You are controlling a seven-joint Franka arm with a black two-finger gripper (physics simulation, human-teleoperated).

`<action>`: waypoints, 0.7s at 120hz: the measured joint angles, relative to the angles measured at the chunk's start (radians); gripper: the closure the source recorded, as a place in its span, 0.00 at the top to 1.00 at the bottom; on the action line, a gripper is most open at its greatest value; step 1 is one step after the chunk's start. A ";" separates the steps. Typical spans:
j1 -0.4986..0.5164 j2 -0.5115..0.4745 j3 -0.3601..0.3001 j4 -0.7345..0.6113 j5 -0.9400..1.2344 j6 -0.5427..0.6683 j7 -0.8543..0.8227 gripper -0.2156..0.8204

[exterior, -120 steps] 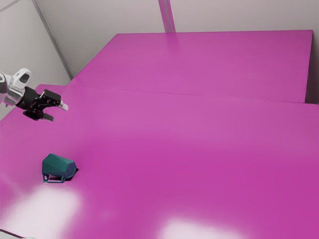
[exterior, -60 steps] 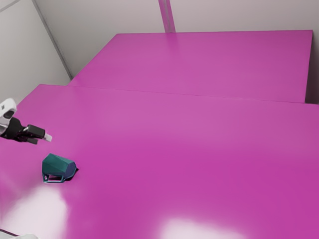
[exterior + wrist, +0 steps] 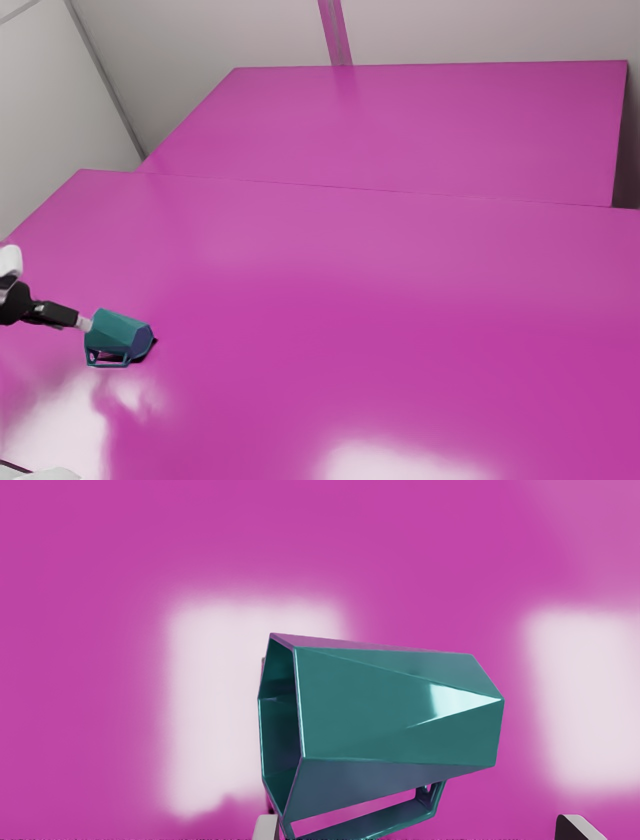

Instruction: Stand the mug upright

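In the exterior view, the teal mug (image 3: 116,332) lies on its side on the magenta table (image 3: 400,300), toward the edge at the exterior view's left and well in from the table's far left corner. The gripper (image 3: 84,323) reaches in low from the exterior view's left, its tips at the mug's near end in that view; whether they touch it cannot be told. Beyond the table's far edge is a second magenta surface (image 3: 400,130), with a pale wall (image 3: 480,30) behind it. In the wrist view, the jaws are released and stand wide apart, with nothing clasped between them. The mug's body lies ahead of the fingertips, its open mouth (image 3: 280,710) toward one finger's side and its closed base toward the other's. Its handle (image 3: 390,821) is on the side nearer the gripper, and one fingertip (image 3: 265,829) appears close beside the rim.
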 joint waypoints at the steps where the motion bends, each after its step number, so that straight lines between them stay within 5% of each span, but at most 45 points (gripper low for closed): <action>1: 0.000 0.001 0.000 -0.001 0.000 0.001 0.003 0.79; 84: -0.013 0.083 -0.031 -0.007 -0.078 0.085 0.129 0.76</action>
